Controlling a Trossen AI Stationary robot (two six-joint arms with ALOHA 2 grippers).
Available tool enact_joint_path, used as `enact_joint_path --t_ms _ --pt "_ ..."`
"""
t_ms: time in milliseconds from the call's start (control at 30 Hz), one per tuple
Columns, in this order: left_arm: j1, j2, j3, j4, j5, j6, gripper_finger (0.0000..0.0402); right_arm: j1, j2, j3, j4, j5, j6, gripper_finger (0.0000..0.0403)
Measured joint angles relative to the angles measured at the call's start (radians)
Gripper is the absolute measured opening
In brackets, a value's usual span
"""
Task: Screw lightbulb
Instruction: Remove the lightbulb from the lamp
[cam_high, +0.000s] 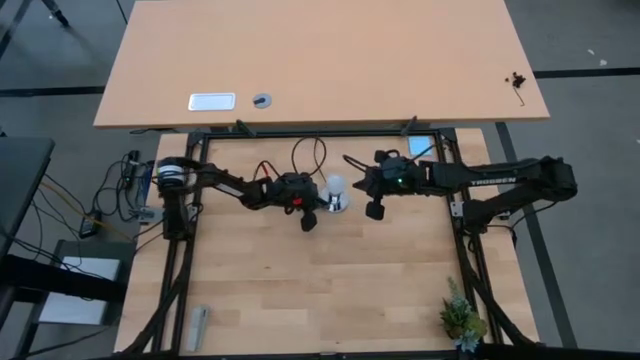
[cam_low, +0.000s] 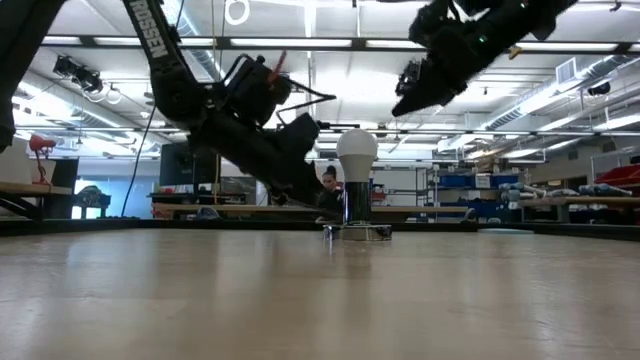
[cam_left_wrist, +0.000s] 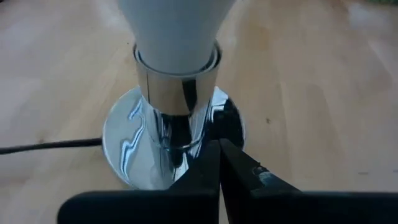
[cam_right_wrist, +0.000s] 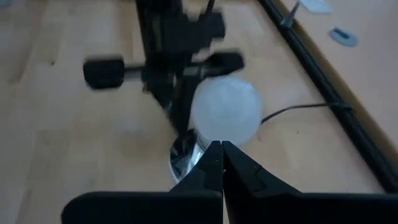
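Both arms matte black, chunky jointed links. Right arm (cam_high: 510, 185) has white TROSSEN lettering on forearm, small green LED near wrist. Left arm (cam_high: 225, 182) has silver-white band at base end, red wire looping by wrist, thin black cables arching above it. Gripper fingers black, flat, tapering to narrow tips.

The lightbulb (cam_high: 336, 185) stood upright in the socket base (cam_high: 340, 204) at the tabletop's (cam_high: 300, 290) upper centre, left pincer (cam_high: 309, 221) just beside the base, right pincer (cam_high: 375, 209) near the bulb's right.
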Motion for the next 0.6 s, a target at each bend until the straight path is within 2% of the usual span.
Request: enact_joint_path --t_ms 200,367,600 --pt "0.000 -0.089 -0.001 -0.053 0.000 0.004 0.0009 0.014 -0.006 -0.109 0.141 -0.038 0.041 0.0007" --pt "0.001 -0.106 -0.014 -0.055 0.009 -0.001 0.0009 0.040 -0.006 -0.186 0.215 -0.039 0.061 0.0007" --pt "-0.016 -0.106 -0.014 -0.065 0.019 -0.017 0.0009 0.052 0.006 -0.256 0.218 -0.040 0.089 0.0009"
